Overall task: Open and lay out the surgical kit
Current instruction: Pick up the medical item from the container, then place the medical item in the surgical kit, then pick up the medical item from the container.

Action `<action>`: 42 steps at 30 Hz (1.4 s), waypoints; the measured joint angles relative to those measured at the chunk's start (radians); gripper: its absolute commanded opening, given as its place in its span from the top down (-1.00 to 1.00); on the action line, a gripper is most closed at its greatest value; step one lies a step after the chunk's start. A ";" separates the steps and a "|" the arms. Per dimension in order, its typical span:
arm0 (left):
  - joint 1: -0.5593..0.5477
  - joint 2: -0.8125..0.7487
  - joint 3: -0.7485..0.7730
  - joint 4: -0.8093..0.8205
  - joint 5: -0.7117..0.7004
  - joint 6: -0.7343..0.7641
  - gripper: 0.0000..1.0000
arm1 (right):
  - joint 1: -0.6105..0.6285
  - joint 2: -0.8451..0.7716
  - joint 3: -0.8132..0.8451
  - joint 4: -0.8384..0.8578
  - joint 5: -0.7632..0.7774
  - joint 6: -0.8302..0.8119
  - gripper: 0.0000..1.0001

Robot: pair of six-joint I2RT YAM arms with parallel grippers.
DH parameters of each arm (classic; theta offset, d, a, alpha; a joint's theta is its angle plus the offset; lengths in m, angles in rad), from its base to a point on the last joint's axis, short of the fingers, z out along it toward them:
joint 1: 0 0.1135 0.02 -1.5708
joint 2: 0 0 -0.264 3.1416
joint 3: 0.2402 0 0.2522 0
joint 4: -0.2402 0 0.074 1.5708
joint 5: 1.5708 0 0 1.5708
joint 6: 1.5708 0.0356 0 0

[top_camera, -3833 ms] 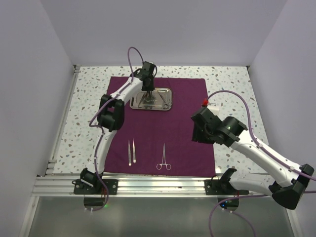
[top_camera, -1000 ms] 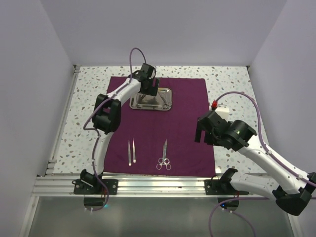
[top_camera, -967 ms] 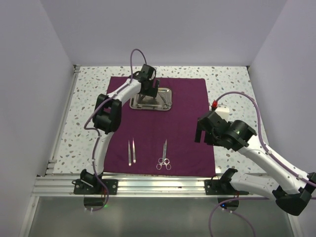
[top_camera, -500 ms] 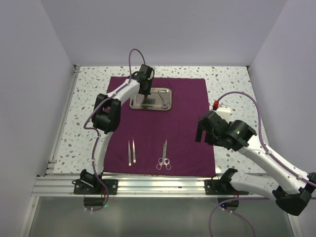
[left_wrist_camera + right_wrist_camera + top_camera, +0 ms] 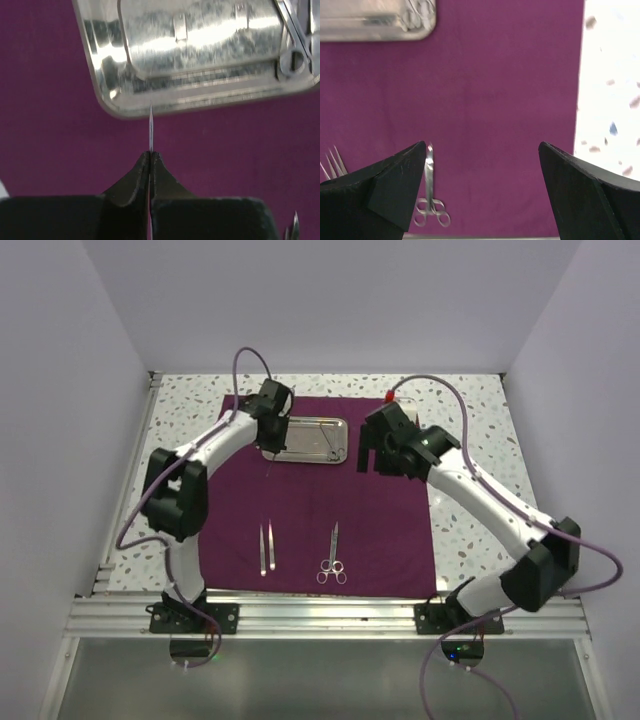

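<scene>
Left jaws: clenched on a slim pointed steel instrument (image 5: 151, 127), tip just short of the tray (image 5: 210, 94) rim in the upper half of the wrist frame. Right jaws: released, wide apart, over bare cloth (image 5: 505, 100), just right of the tray in the overhead frame. At the tray's right end: a ring-handled instrument (image 5: 292, 59). Lower centre of the overhead frame: tweezers (image 5: 266, 548) and scissors (image 5: 331, 555), near each other but apart, flat on the spread cloth. Around the cloth: speckled tabletop (image 5: 470, 410).
</scene>
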 measured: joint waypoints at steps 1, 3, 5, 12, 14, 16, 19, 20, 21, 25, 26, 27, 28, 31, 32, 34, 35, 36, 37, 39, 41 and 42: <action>-0.006 -0.090 -0.077 0.005 0.000 -0.009 1.00 | -0.016 0.052 0.043 0.026 -0.014 -0.025 -0.97; -0.020 -0.227 -0.190 0.000 -0.001 -0.027 1.00 | -0.039 0.172 0.143 0.082 -0.036 -0.071 -0.97; -0.041 -0.370 -0.310 0.004 -0.001 -0.057 1.00 | -0.050 0.295 0.257 0.114 -0.051 -0.113 -0.97; -0.100 -0.644 -0.668 0.003 0.040 -0.188 1.00 | -0.057 0.744 0.676 0.161 -0.119 -0.210 -0.81; -0.107 -0.663 -0.734 0.004 0.057 -0.231 1.00 | -0.057 0.835 0.742 0.164 -0.131 -0.222 -0.77; -0.111 -0.681 -0.780 0.003 0.069 -0.270 0.66 | -0.057 0.901 0.779 0.161 -0.146 -0.232 -0.65; -0.113 -0.706 -0.808 0.003 0.078 -0.313 -0.27 | -0.057 0.971 0.818 0.158 -0.150 -0.238 -0.50; -0.113 -0.709 -0.808 0.002 0.078 -0.324 -0.39 | -0.057 0.987 0.824 0.158 -0.152 -0.239 -0.48; -0.113 -0.710 -0.808 0.003 0.075 -0.345 -0.47 | -0.057 0.999 0.826 0.158 -0.154 -0.239 -0.44; -0.113 -0.710 -0.800 -0.011 0.061 -0.380 -0.54 | -0.057 1.019 0.827 0.161 -0.162 -0.239 -0.33; -0.113 -0.710 -0.795 -0.014 0.058 -0.383 -0.53 | -0.057 1.021 0.827 0.161 -0.167 -0.239 -0.31; -0.113 -0.709 -0.789 -0.017 0.055 -0.384 -0.53 | -0.057 1.023 0.828 0.162 -0.171 -0.239 -0.28; -0.113 -0.710 -0.783 -0.017 0.052 -0.385 -0.51 | -0.057 1.025 0.829 0.164 -0.172 -0.239 -0.27; -0.113 -0.709 -0.769 -0.018 0.049 -0.391 -0.50 | -0.057 1.039 0.831 0.174 -0.175 -0.238 -0.22; -0.113 -0.709 -0.768 -0.019 0.048 -0.391 -0.50 | -0.057 1.044 0.831 0.176 -0.175 -0.238 -0.20; -0.113 -0.710 -0.766 -0.025 0.047 -0.391 -0.49 | -0.057 1.056 0.831 0.180 -0.176 -0.235 -0.19; -0.113 -0.709 -0.766 -0.029 0.045 -0.391 -0.49 | -0.057 1.062 0.831 0.183 -0.174 -0.234 -0.19; -0.113 -0.710 -0.766 -0.035 0.042 -0.391 -0.49 | -0.058 1.062 0.831 0.188 -0.174 -0.233 -0.19; -0.113 -0.710 -0.766 -0.040 0.040 -0.391 -0.49 | -0.059 1.062 0.831 0.192 -0.174 -0.233 -0.18; -0.113 -0.713 -0.766 -0.048 0.035 -0.391 -0.48 | -0.063 1.064 0.831 0.196 -0.174 -0.233 -0.05; -0.113 -0.721 -0.766 -0.056 0.030 -0.391 -0.48 | -0.069 1.064 0.831 0.198 -0.174 -0.232 0.19; -0.113 -0.724 -0.766 -0.058 0.029 -0.391 -0.48 | -0.071 1.065 0.831 0.198 -0.173 -0.230 0.23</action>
